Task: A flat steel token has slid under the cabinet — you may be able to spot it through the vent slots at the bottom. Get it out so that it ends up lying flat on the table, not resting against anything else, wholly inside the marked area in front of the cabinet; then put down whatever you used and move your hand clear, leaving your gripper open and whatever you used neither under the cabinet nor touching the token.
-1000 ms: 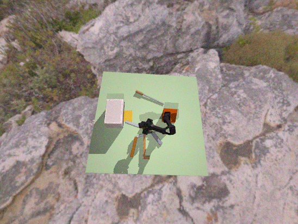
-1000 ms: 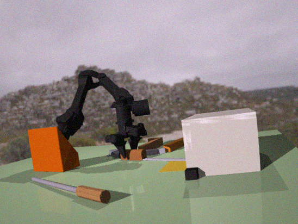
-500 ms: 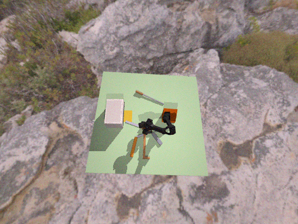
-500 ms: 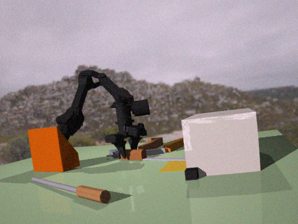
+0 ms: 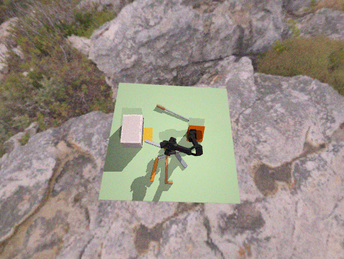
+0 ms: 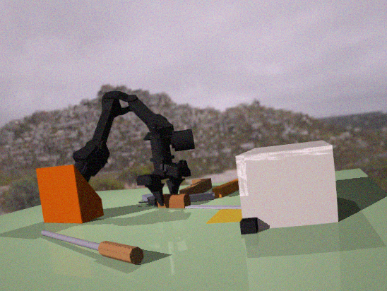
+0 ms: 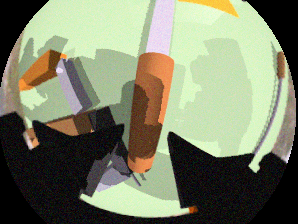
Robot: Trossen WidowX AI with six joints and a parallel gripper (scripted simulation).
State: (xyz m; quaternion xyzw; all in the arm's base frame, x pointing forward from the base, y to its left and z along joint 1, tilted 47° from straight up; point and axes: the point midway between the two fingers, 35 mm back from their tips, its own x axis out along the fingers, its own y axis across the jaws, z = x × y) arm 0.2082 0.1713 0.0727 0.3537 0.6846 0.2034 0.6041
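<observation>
The white cabinet (image 5: 132, 129) (image 6: 289, 183) stands behind the yellow marked area (image 5: 147, 133) (image 6: 226, 216) (image 7: 215, 6). The token is not visible in any view. A tool with a pale shaft (image 5: 152, 143) (image 6: 212, 207) (image 7: 161, 25) and a brown round handle (image 6: 179, 201) (image 7: 155, 70) lies on the table. Its shaft points toward the cabinet, its far end by the marked area's edge. My gripper (image 5: 166, 147) (image 6: 167, 200) (image 7: 146, 131) is open, low over the handle. The handle lies between the spread fingers, with a gap visible beside it in the wrist view.
An orange block (image 5: 201, 129) (image 6: 58, 194) stands near the arm's base. Another brown-handled rod (image 5: 176, 114) (image 6: 70, 240) (image 7: 280, 65) lies across the table. An orange-brown bar (image 5: 154, 170), a hooked brown bar (image 5: 166, 170) and a grey piece (image 5: 181, 160) lie beside the gripper. A small black block (image 6: 248, 226) is by the cabinet.
</observation>
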